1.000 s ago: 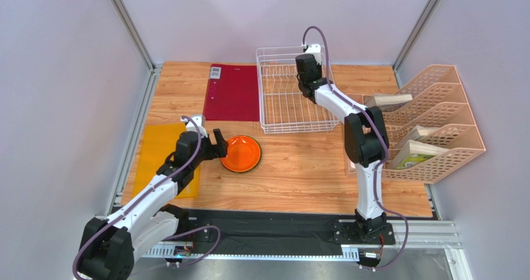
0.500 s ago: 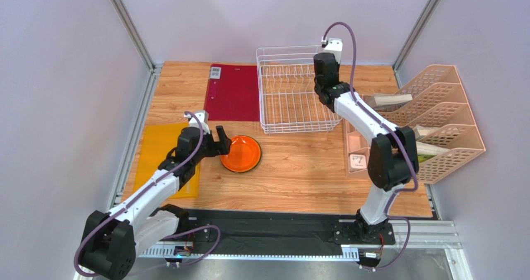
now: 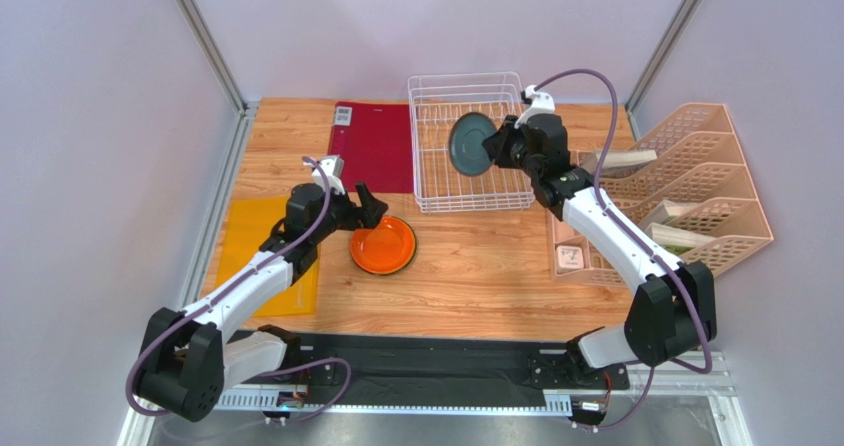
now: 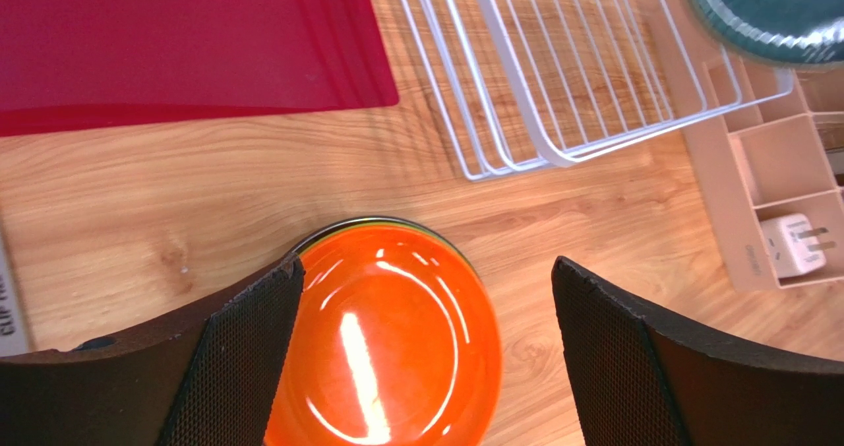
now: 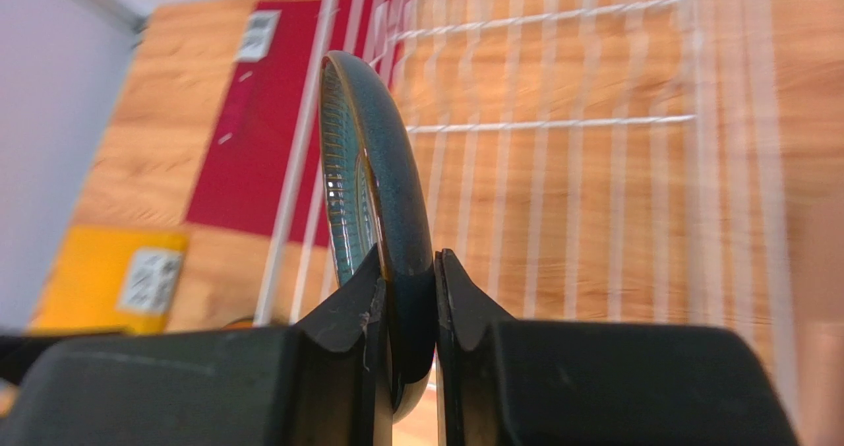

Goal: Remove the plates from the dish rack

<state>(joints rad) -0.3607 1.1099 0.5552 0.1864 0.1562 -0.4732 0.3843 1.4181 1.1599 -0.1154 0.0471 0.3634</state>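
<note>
My right gripper (image 3: 492,145) is shut on the rim of the dark teal-grey plate (image 3: 472,144) and holds it on edge above the white wire dish rack (image 3: 432,193). In the right wrist view the plate (image 5: 371,179) stands edge-on between the fingertips (image 5: 459,293). The orange plate (image 3: 383,245) lies flat on the wood table in front of the rack, on top of another plate whose rim just shows. My left gripper (image 3: 369,208) is open and empty, just above the orange plate's (image 4: 391,342) far-left edge. The rack (image 4: 555,80) holds no plates.
A dark red folder (image 3: 371,146) lies left of the rack. A yellow sheet (image 3: 253,243) lies at the table's left. Peach lattice file trays (image 3: 693,199) with books stand at the right, with a small peach box holding a white plug (image 4: 800,245).
My right gripper has lifted the teal-grey plate up over the rack. My left gripper has risen and moved a little back from the orange plate, still open.
</note>
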